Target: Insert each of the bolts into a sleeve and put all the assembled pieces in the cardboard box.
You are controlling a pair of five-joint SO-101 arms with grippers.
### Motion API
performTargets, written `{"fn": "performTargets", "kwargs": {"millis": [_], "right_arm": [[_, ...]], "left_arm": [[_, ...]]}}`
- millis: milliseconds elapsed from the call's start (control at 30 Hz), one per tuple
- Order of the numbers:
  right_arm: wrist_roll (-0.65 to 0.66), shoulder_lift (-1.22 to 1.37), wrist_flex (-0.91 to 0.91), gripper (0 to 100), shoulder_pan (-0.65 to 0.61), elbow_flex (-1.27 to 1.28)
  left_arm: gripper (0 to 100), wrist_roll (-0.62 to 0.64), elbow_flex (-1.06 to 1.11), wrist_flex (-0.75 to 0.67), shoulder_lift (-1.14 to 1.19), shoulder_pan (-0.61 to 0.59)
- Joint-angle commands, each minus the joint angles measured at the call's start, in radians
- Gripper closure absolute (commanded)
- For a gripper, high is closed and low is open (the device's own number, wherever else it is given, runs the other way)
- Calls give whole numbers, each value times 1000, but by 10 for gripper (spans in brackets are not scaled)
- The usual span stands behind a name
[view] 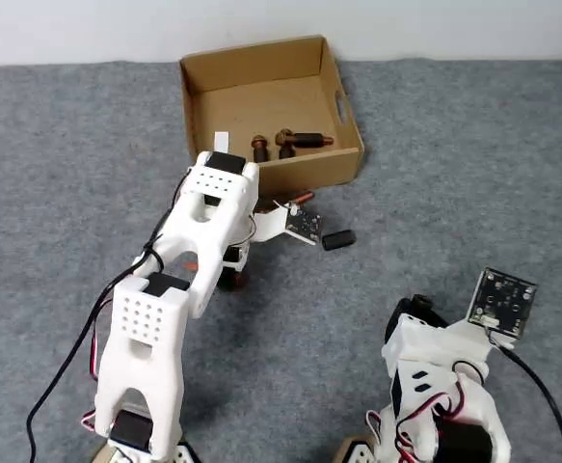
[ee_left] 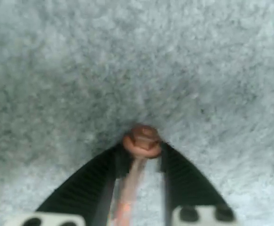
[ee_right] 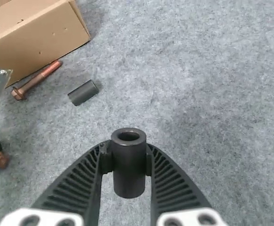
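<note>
No text, number or sign is showing legibly anywhere: the cardboard box (view: 309, 172) is bearing no print that can be made out, and the white strip (view: 222, 141) at its corner is looking blank.

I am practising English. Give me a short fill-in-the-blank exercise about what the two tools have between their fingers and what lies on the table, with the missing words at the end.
1. The left tool is closing on a copper ____.
2. The right tool is shut on a black ____ that stands upright.
3. A loose bolt and a loose sleeve lie on the table close to the cardboard ____.

Missing words: bolt; sleeve; box.
</note>
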Motion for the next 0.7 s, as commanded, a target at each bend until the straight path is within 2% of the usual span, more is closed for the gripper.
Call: {"fn": "performTargets", "kwargs": {"millis": [0,233,333,533,667], "right_arm": [[11,-2,-31,991,13,-8],[11,-2,-31,991,13,-8],[11,-4,-31,991,12,-8],[12,-5,-30,991,12,-8],[12,-7,-28,991,10,-11]], "left_arm": [[994,28,-31,-20,6,17],[993,169,-31,-11,-32,21],[993,207,-24,49,-106,43],[993,422,62,44,-336,66],[993,671,177,40,-525,77]]}}
